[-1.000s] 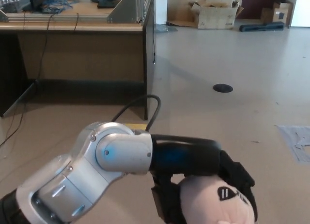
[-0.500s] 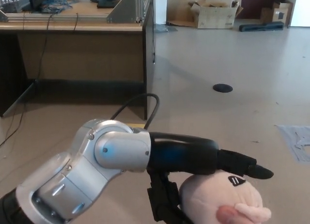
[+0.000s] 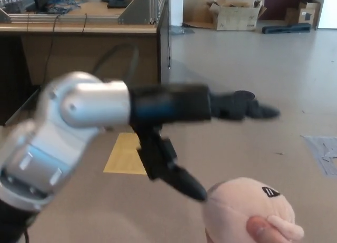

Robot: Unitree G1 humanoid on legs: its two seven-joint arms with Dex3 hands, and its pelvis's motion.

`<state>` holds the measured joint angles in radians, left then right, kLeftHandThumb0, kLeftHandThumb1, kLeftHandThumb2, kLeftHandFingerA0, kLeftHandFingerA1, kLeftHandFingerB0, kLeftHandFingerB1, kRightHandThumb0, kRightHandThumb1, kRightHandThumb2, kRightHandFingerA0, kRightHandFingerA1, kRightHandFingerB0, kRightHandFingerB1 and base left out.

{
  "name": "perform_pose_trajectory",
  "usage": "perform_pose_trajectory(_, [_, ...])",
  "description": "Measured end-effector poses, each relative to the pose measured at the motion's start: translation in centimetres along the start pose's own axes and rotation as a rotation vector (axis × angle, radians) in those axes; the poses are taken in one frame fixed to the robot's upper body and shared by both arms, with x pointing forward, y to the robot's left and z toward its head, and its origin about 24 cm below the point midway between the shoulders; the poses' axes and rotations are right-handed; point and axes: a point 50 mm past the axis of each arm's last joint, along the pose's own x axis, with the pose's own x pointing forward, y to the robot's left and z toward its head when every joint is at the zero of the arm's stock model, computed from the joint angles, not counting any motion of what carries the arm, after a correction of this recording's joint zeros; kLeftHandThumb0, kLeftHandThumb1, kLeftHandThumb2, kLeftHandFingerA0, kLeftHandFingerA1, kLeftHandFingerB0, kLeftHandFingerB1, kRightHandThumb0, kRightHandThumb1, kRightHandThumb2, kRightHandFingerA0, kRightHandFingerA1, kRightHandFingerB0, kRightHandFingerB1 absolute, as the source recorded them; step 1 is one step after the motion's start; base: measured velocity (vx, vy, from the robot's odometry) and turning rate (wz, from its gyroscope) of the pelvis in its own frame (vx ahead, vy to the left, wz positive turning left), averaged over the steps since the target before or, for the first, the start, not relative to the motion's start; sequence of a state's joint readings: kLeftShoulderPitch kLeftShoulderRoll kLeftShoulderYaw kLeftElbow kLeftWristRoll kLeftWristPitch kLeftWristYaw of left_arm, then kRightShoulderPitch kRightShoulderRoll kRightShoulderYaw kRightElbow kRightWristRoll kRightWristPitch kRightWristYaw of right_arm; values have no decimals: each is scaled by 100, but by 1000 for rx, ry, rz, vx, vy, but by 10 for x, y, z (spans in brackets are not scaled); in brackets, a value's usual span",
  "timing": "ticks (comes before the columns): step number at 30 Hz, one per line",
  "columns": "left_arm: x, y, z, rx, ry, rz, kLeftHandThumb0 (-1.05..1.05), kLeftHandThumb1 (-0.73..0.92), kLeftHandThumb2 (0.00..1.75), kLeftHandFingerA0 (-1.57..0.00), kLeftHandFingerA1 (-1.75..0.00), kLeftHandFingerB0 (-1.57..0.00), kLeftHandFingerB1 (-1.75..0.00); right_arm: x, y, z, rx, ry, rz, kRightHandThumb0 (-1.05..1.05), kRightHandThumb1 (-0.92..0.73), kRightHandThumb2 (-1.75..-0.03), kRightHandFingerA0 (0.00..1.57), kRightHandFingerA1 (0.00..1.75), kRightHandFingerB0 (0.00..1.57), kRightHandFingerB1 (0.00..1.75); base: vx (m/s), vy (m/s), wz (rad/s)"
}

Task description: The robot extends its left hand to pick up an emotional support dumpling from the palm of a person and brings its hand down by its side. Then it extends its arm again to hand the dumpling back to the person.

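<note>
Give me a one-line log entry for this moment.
left hand: open, lifted clear | plush dumpling: released, below hand, person's fingertip on it | right hand: not in view | stage: handback done

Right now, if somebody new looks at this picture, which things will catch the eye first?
First the big silver and black left arm crossing the middle, its robot hand open, thumb pointing down toward the dumpling. Next the pale pink plush dumpling at the bottom right, apart from the robot hand, with a person's fingertip on it. Behind stands a wooden desk at the upper left.
</note>
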<state>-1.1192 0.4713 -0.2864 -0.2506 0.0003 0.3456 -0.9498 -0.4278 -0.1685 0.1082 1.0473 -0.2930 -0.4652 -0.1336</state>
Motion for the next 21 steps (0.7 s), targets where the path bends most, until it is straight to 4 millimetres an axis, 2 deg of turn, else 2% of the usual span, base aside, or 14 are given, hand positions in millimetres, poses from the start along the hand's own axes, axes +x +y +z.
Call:
perform_pose_trajectory(1, [-3,4,1,-2,-5,12,-80,46,55,0,0,0,0,0,0,0,3,4,4,-36,-49,-86,86,73,72,69,0,0,0])
perform_pose_trajectory(2, [-5,7,1,-6,-10,19,-86,42,78,0,0,0,0,0,0,-1,6,8,7,-31,-60,-58,95,57,78,54,0,0,0])
perform_pose_trajectory(3, [-10,12,0,-19,-11,38,-86,42,78,0,0,0,0,0,1,0,2,4,11,-31,-60,-58,95,57,78,54,0,0,0])
perform_pose_trajectory(4, [-21,21,-4,-29,1,78,-81,50,56,0,0,0,0,0,1,-1,-3,3,14,-30,-60,-58,95,58,77,54,0,0,0])
perform_pose_trajectory(6, [-40,34,-9,-45,26,143,-81,50,56,0,0,0,0,-3,1,-3,-15,8,13,-30,-60,-58,95,58,77,54,0,0,0])
perform_pose_trajectory(7, [-48,38,-11,-49,36,168,-77,43,84,0,-4,0,0,-4,1,-5,-20,12,13,-38,-50,-87,87,72,71,68,0,0,0])
perform_pose_trajectory(10, [-82,50,-20,-78,78,264,-79,45,84,0,-1,0,0,-5,3,-7,-30,17,18,-39,-49,-86,87,72,71,68,0,0,0])
perform_pose_trajectory(11, [-94,50,-26,-101,94,294,-79,45,84,0,-1,0,0,-6,4,-8,-32,19,19,-39,-49,-86,87,72,71,68,0,0,0])
perform_pose_trajectory(14, [-111,43,-40,-160,124,328,-76,44,83,0,0,0,-1,-7,4,-10,-35,22,17,-38,-48,-86,88,72,71,68,0,0,3])
perform_pose_trajectory(15, [-115,37,-46,-189,135,334,-70,39,81,0,-15,0,-7,-8,5,-9,-35,21,19,-38,-48,-85,88,72,70,67,0,0,0])
perform_pose_trajectory(16, [-117,34,-50,-205,142,337,-72,42,83,-5,-24,0,-5,-8,5,-9,-35,20,19,-37,-48,-86,88,73,67,66,0,0,0])
perform_pose_trajectory(19, [-126,9,-73,-305,181,340,-71,42,82,-10,-27,0,-6,-8,6,-10,-35,22,21,-36,-48,-87,87,73,66,65,0,0,0])
perform_pose_trajectory(20, [-128,0,-80,-335,194,337,-63,50,56,-5,-28,0,-17,-8,6,-10,-34,22,22,-33,-58,-59,90,56,66,49,0,0,0])
perform_pose_trajectory(21, [-130,-6,-85,-354,202,337,-63,50,56,-5,-28,0,-17,-8,6,-10,-34,22,22,-33,-58,-59,90,56,66,49,0,0,0])
